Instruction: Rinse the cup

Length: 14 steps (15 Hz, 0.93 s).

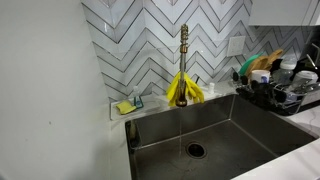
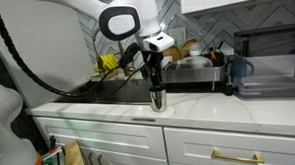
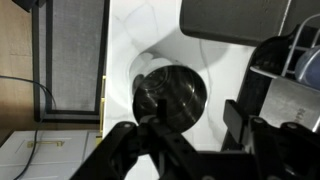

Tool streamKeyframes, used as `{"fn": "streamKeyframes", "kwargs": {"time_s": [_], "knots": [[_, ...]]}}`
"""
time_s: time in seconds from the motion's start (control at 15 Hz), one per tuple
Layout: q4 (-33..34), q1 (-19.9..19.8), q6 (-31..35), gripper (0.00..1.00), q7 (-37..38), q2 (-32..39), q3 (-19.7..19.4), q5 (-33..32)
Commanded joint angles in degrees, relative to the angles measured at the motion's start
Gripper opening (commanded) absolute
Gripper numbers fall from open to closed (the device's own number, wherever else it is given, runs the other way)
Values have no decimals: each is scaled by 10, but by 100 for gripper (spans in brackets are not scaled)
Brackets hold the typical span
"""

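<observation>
A shiny metal cup stands upright on the white counter, to the side of the sink. My gripper hangs straight down just above it. In the wrist view I look into the cup from above. The gripper is open: one finger is over the cup's mouth, the other outside its rim. I cannot tell whether a finger touches the rim. In an exterior view the faucet runs a thin stream of water into the steel sink. The cup and gripper are out of that view.
Yellow gloves hang at the faucet's base and a sponge lies on the sink's back ledge. A full dish rack stands beside the sink; it also shows behind the cup. A dark appliance stands on the counter.
</observation>
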Motion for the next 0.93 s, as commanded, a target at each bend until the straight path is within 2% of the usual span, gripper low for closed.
{"fn": "streamKeyframes", "kwargs": {"time_s": [0.0, 0.07, 0.27, 0.6, 0.87], "knots": [[4, 3, 19, 31, 12, 17, -3, 8], [4, 3, 22, 21, 13, 20, -3, 8], [5, 3, 24, 1, 20, 27, -2, 2], [7, 6, 4, 1, 42, 11, 8, -10], [-3, 25, -52, 1, 45, -40, 33, -22]]}}
